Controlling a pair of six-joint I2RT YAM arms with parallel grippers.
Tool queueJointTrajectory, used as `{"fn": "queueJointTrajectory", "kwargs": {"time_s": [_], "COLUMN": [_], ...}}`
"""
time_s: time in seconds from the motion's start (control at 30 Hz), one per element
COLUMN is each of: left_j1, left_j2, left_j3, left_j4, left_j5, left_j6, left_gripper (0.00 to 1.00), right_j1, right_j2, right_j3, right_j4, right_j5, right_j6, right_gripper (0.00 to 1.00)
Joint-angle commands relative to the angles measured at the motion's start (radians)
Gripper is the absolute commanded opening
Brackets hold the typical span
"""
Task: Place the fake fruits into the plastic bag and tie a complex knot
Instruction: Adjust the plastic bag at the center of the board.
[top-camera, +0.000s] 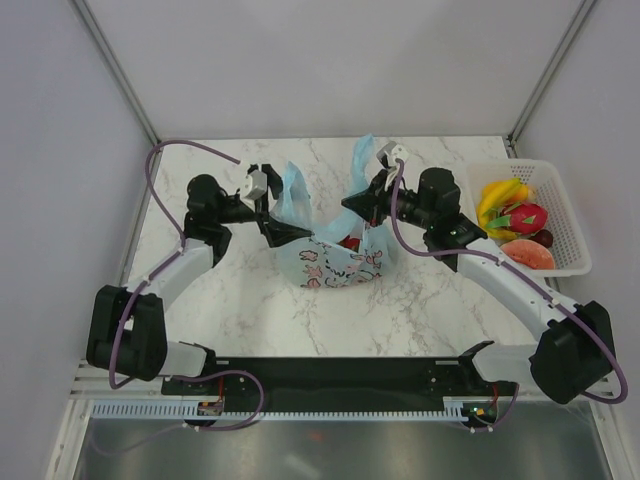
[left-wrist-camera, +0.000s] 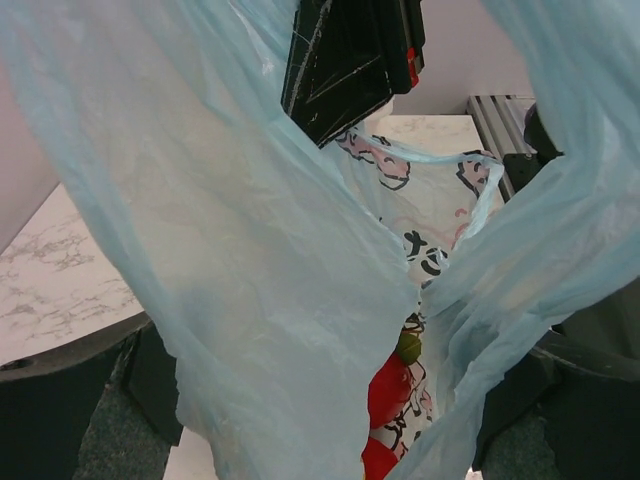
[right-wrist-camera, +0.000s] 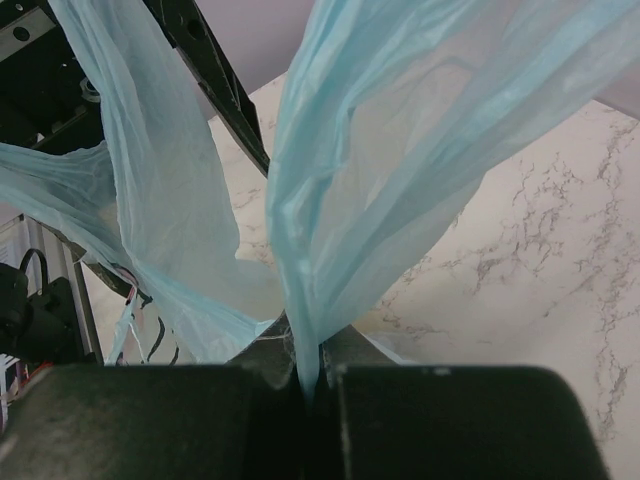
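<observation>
The light-blue plastic bag (top-camera: 335, 262) sits mid-table, its two handle loops standing up. My right gripper (top-camera: 358, 203) is shut on the right handle (right-wrist-camera: 380, 150), and the film runs down into the closed jaws (right-wrist-camera: 310, 370). My left gripper (top-camera: 280, 228) is open at the bag's left side. Its fingers stand wide apart, with the bag's film (left-wrist-camera: 250, 250) draped between them. A red fruit (left-wrist-camera: 390, 395) with a green tip lies inside the bag. Yellow bananas (top-camera: 500, 195), a dragon fruit (top-camera: 525, 217), a dark ball (top-camera: 543, 238) and an orange-red slice (top-camera: 528, 253) lie in the basket.
The white mesh basket (top-camera: 572, 215) stands at the table's right edge, close to my right arm. Grey walls with metal posts close off the back and both sides. The right arm's black finger (left-wrist-camera: 350, 60) hangs just above the bag mouth.
</observation>
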Motion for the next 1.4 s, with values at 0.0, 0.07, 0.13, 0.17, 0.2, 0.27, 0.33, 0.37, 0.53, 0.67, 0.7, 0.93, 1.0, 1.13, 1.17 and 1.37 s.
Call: {"fn": "queueJointTrajectory", "kwargs": {"time_s": [0.0,0.07,0.13,0.17,0.2,0.27,0.33,0.37,0.53,0.67,0.7,0.93,1.0,1.13,1.17,1.37], "left_j1": [-0.009,-0.015,-0.021,-0.029,-0.034,-0.044,-0.052,-0.054,-0.057,-0.057,-0.061,-0.13,-0.167,-0.233,-0.25,-0.256], "left_j2": [0.013,0.01,0.013,0.013,0.016,0.028,0.036,0.04,0.028,0.002,-0.004,-0.088,-0.111,-0.163,-0.171,-0.242], "left_j3": [0.046,0.049,0.059,0.062,0.069,0.082,0.088,0.092,0.098,0.103,0.106,0.155,0.161,0.163,0.16,0.112], "left_j4": [0.028,0.023,0.017,0.014,0.005,-0.004,-0.006,-0.006,-0.029,-0.089,-0.098,-0.365,-0.43,-0.51,-0.52,-0.53], "left_j5": [0.035,0.055,0.061,0.066,0.072,0.087,0.1,0.101,0.068,0.009,-0.006,-0.276,-0.375,-0.539,-0.555,-0.754], "left_j6": [-0.018,-0.02,-0.023,-0.023,-0.024,-0.026,-0.035,-0.038,-0.064,-0.07,-0.075,0.018,0.066,0.138,0.156,0.132], "left_gripper": [1.0,0.96,0.94,0.92,0.91,0.82,0.65,0.57,0.02,0.02,0.02,0.02,0.02,0.02,0.02,0.02], "right_j1": [0.012,0.014,0.014,0.014,0.014,0.014,0.014,0.014,0.012,0.026,0.029,0.087,0.109,0.132,0.135,0.135], "right_j2": [0.011,0.01,0.002,0.002,0.0,0.0,-0.003,-0.01,-0.062,-0.098,-0.104,-0.128,-0.131,-0.13,-0.131,-0.135], "right_j3": [0.059,0.059,0.05,0.05,0.048,0.051,0.053,0.05,0.024,0.008,0.005,0.005,-0.001,-0.01,-0.01,-0.001], "right_j4": [0.059,0.053,0.053,0.05,0.042,0.033,0.016,0.011,-0.03,-0.087,-0.099,-0.188,-0.236,-0.25,-0.256,-0.305], "right_j5": [-0.041,-0.026,-0.005,0.009,0.02,0.054,0.093,0.11,0.264,0.449,0.494,0.732,0.782,0.83,0.841,1.072], "right_j6": [0.001,-0.004,-0.005,-0.005,-0.008,-0.007,-0.007,-0.005,0.005,0.012,0.012,-0.002,-0.008,-0.018,-0.019,0.027], "right_gripper": [0.0,0.0,0.0,0.0,0.0,0.0,0.0,0.0,0.0,0.0,0.0,0.0,0.0,0.0,0.0,0.0]}}
